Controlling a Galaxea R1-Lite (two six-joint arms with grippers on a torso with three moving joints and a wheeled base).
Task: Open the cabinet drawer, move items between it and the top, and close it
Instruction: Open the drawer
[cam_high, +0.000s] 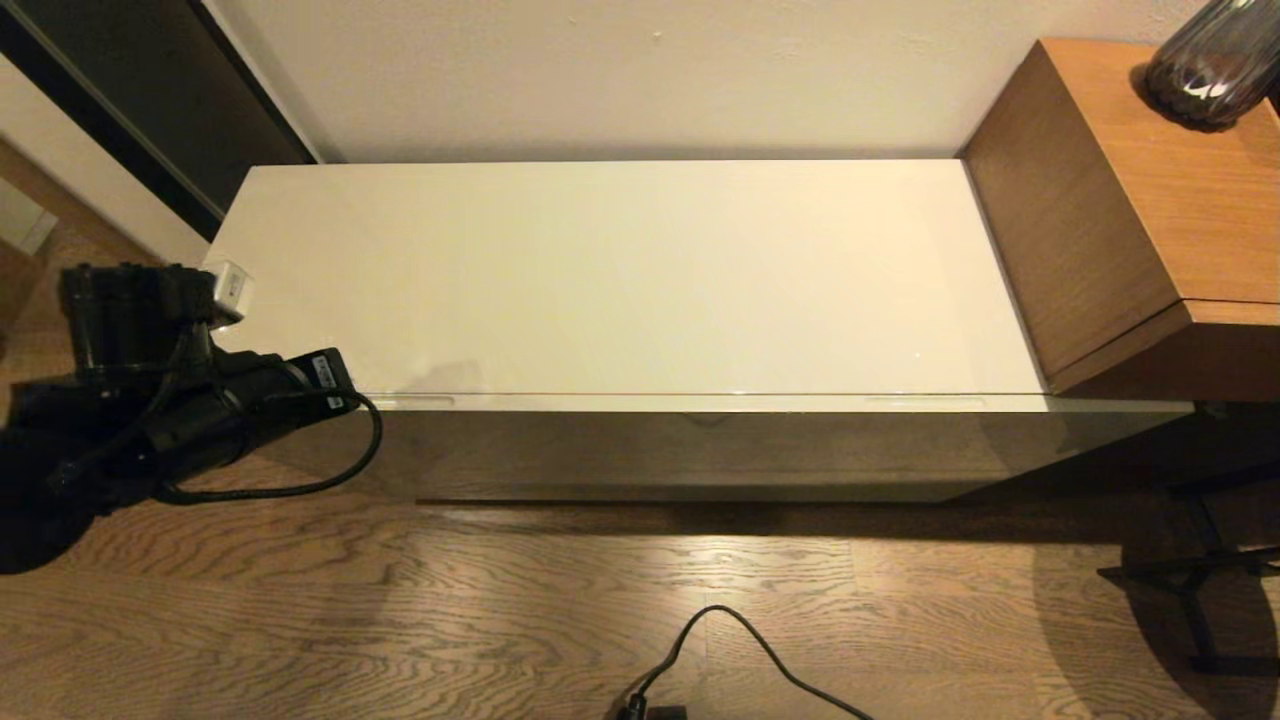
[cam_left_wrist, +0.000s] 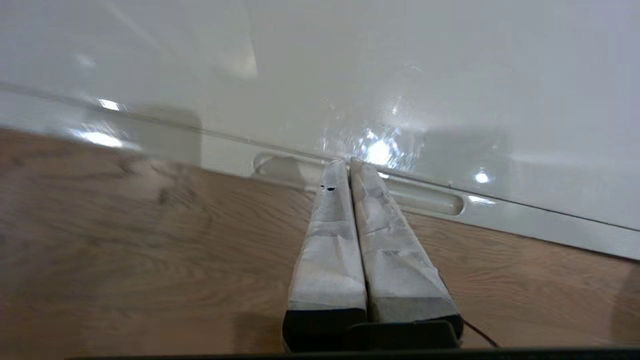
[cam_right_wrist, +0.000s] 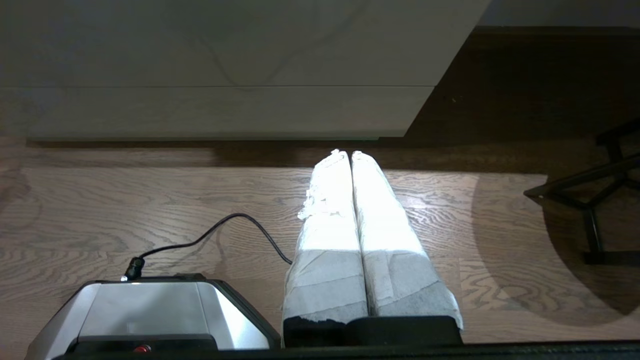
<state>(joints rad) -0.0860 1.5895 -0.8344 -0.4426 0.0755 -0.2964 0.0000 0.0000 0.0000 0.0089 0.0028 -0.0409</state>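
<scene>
The cabinet drawer (cam_high: 700, 450) is pushed fully in, its glossy front mirroring the wood floor. Two slim handle slots (cam_high: 410, 402) (cam_high: 925, 402) run along its upper edge. Nothing lies on the cream top (cam_high: 620, 270). The items are out of view. My left arm (cam_high: 200, 400) reaches in at the cabinet's left end. In the left wrist view my left gripper (cam_left_wrist: 345, 161) is shut and holds nothing, its taped tips at the left handle slot (cam_left_wrist: 430, 200). My right gripper (cam_right_wrist: 348, 152) is shut on nothing, high over the floor, back from the cabinet front (cam_right_wrist: 215, 110); the head view does not show it.
A taller brown wooden unit (cam_high: 1130, 200) with a dark vase (cam_high: 1215, 60) adjoins the cabinet on the right. A black cable (cam_high: 740, 640) trails on the floor in front. Black stand legs (cam_high: 1200, 580) sit at the lower right. The robot's silver base (cam_right_wrist: 150, 310) is beside the right gripper.
</scene>
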